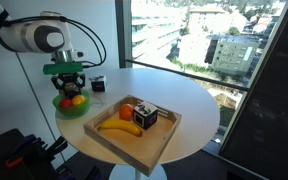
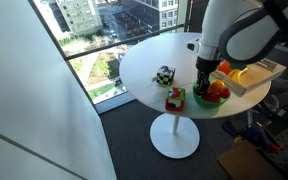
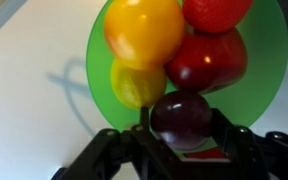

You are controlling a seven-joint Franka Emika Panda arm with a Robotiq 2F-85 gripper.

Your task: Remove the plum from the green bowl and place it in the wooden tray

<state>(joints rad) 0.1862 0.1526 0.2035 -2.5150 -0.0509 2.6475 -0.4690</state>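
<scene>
One plum [image 3: 181, 112] we are closing the gripper [image 3: 181, 130] on, right over the green bowl [image 3: 269, 70], the wooden tray [image 1: 144, 148] lying just beside.

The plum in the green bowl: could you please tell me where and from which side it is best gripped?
Take the plum across its round middle from straight above. It lies by the green bowl's rim with both flanks bare, while a red fruit and a yellow fruit crowd its inner side. The gripper's fingers bracket those flanks.
</scene>
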